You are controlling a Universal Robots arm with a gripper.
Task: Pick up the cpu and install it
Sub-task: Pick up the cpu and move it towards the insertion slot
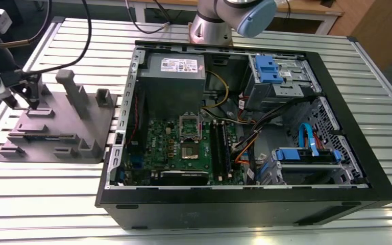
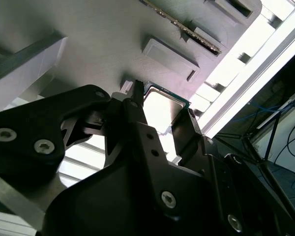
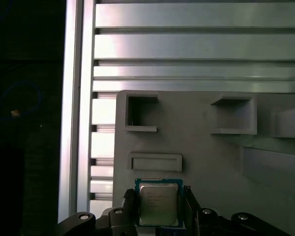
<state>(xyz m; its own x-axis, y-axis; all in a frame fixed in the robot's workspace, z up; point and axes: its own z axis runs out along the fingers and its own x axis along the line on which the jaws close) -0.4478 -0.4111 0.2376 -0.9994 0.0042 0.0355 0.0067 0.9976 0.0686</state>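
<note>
Hand [image 3: 159, 193] pinching cpu [image 3: 158, 205] by opposite edges, at grey fixture [image 3: 201, 162] beside computer case [image 1: 237, 209].

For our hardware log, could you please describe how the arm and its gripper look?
The arm is silver-grey tubing with a pale blue joint cap; black cables run to its wrist. The gripper is matte black, with angular linked jaws fastened by silver screws.

Open computer case [image 1: 247, 204] on slatted table [image 1: 39, 204]; grey fixture block [image 1: 63, 130] just beside.
</note>
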